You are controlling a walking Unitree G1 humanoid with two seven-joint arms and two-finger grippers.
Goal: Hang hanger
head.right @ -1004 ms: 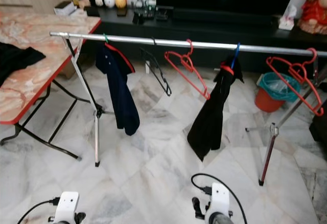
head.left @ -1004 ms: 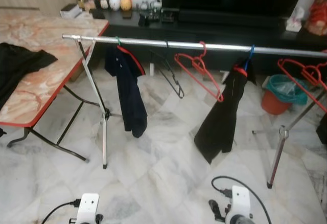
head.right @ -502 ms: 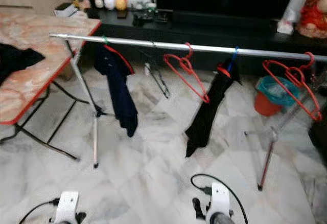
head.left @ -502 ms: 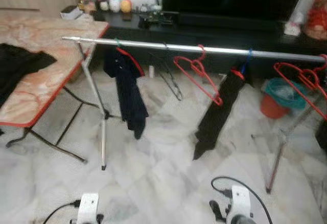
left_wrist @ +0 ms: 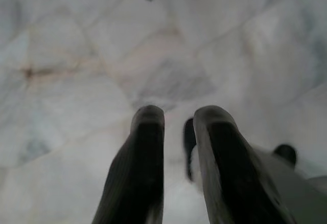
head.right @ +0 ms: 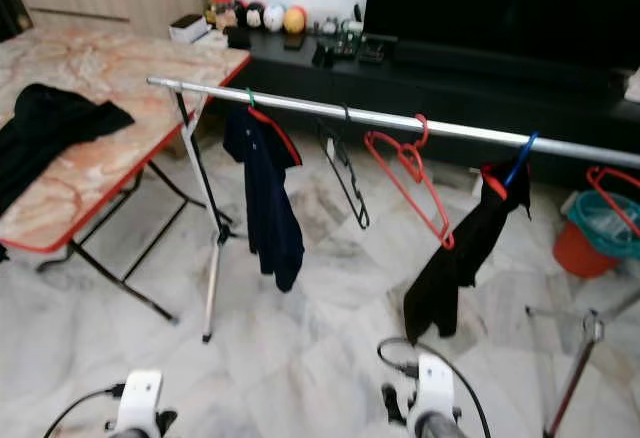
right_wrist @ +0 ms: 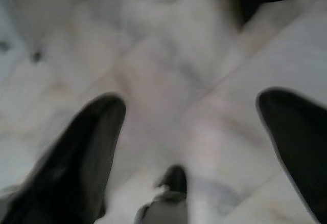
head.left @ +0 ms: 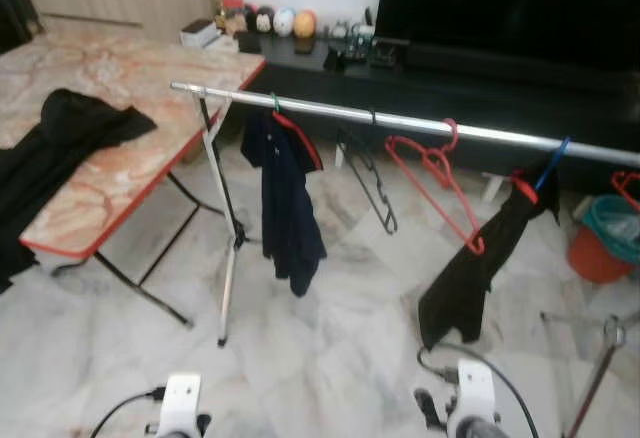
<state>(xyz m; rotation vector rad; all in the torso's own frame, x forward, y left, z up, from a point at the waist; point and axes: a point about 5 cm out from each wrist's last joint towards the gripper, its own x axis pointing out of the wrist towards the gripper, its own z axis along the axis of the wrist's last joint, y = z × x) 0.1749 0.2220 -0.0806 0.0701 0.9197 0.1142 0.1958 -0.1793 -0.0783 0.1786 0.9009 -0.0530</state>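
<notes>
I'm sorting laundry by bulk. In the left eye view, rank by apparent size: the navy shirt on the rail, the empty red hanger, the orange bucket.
1. navy shirt
2. red hanger
3. orange bucket, though it is cut off at the picture's edge and stands farther back, so its rank is unsure.

White-grey marble tile floor [head.left: 330, 358]. Folding table [head.left: 120, 173], marbled orange top, red edge, black legs, stands on floor at robot's left; black garment [head.left: 60, 143] lies across top. Silver clothes rack [head.left: 400, 123] stands on floor on tripod legs. Orange bucket [head.left: 600, 248] on floor, far right.
</notes>
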